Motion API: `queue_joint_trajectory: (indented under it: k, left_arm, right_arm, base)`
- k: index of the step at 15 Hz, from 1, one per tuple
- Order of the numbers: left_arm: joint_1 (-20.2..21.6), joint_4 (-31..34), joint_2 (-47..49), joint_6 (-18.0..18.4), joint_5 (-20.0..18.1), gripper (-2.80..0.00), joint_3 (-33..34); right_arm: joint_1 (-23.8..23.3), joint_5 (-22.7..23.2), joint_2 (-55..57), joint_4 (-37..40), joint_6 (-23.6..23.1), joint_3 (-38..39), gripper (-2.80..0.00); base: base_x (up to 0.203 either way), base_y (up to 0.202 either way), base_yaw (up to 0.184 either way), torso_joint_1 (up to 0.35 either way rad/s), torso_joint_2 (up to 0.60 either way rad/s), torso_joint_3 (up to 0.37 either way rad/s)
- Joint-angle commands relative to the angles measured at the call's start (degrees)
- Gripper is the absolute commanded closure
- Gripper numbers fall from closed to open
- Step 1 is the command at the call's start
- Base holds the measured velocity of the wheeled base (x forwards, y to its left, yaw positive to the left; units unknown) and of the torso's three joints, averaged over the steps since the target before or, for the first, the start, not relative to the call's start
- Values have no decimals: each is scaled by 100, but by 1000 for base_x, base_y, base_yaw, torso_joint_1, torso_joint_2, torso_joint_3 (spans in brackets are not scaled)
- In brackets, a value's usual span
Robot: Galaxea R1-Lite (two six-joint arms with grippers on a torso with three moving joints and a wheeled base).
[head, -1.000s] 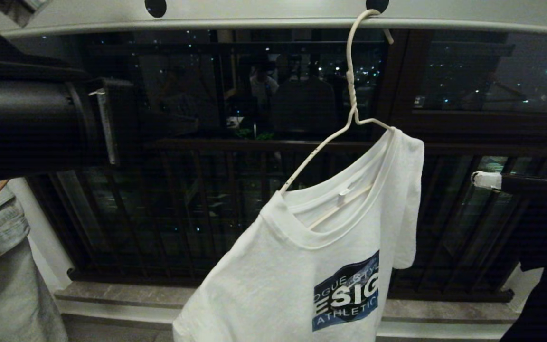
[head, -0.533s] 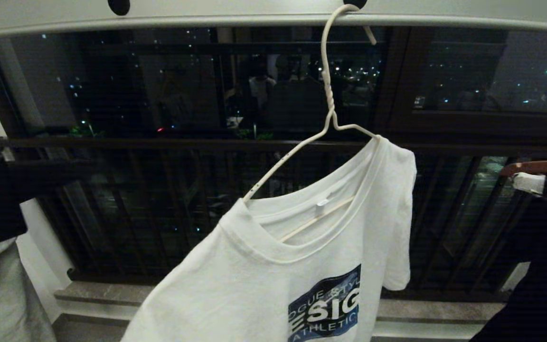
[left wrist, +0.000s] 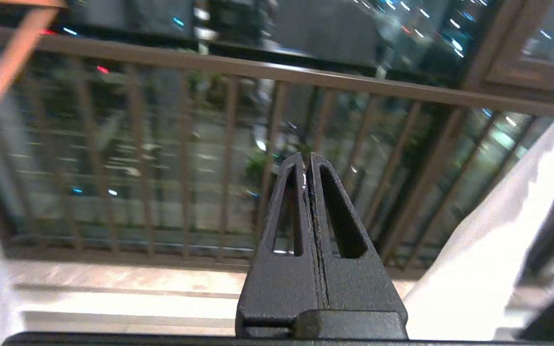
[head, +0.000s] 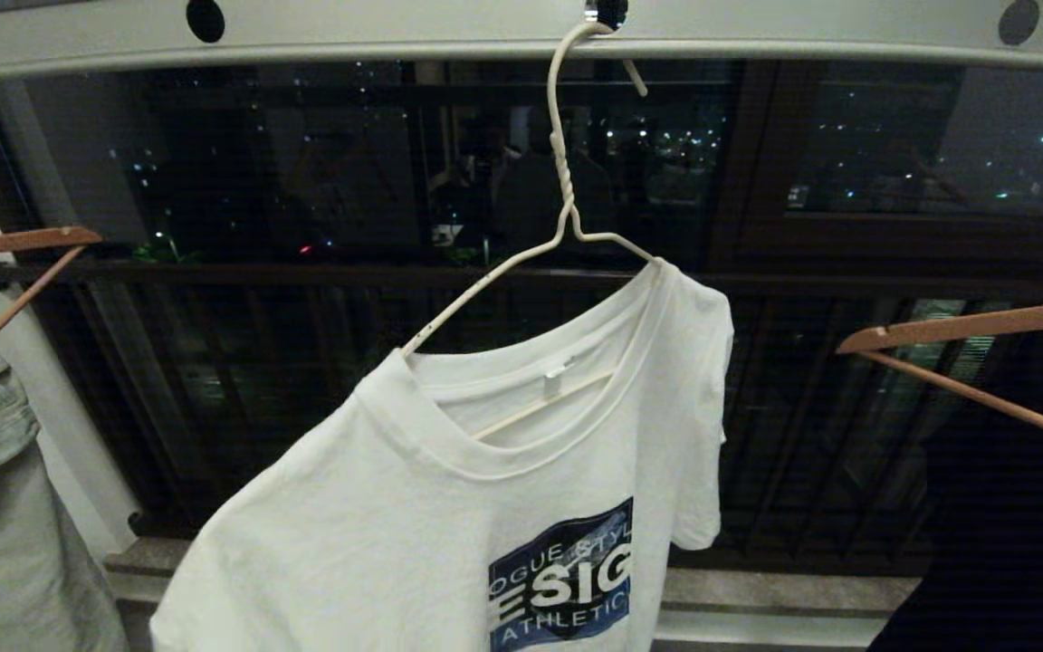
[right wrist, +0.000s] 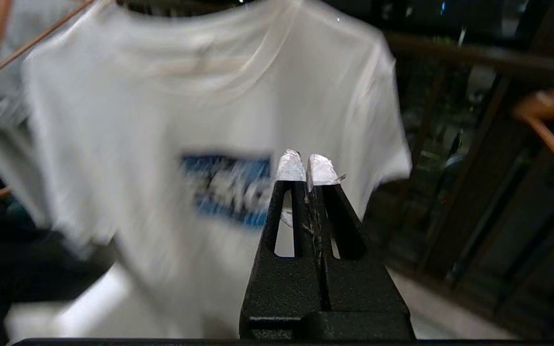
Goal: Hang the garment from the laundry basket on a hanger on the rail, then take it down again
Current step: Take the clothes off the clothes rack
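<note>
Hanging lopsided on the white wire hanger (head: 521, 263) hooked into the rail (head: 485, 36), the garment (head: 449, 507) is left alone as both grippers, jaws clenched empty, have withdrawn, completing the hanging stage.

Left gripper (left wrist: 308, 161): fingers pressed together, empty. Right gripper (right wrist: 306, 163): fingers together, white-taped tips, empty.
</note>
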Motion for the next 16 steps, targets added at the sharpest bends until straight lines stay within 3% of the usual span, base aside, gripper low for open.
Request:
queue_joint_trajectory:
  k: [1,5,8,10,12,14,16]
  left_arm:
    - [310,386,-1224,-27,-48,0,299]
    - [399,565,-1760,-12,-76,0,1114]
    - [415,395,-1916,265,-77,0,1972]
    - [422,-6,-2089,585,-50,0,2703]
    - [431,-530,-2322,955,14,0,3316]
    - [434,-656,-2574,1288,59,0,3657]
    - [434,-666,-2829,1541,79,0,3981]
  right_arm:
    - [32,18,-776,367,0,37,0]
    - [349,-46,-1486,1108,-5,147,0]
    - [488,-623,-2045,811,-233,1056,0]
    - [504,-1249,-2382,135,-370,1893,0]
    - [510,-2159,-2596,-806,-439,2831,0]
    - [512,-3116,-2671,-1519,-522,3607,0]
    - [513,-3513,-2693,-1744,-731,4133,0]
  base:
    - [0,0,0,0,0,0]
    - [0,0,0,0,0,0]
    - [0,0,0,0,0,0]
    - [0,0,0,0,0,0]
    - [0,0,0,0,0,0]
    - [0,0,0,0,0,0]
    - [0,0,0,0,0,0]
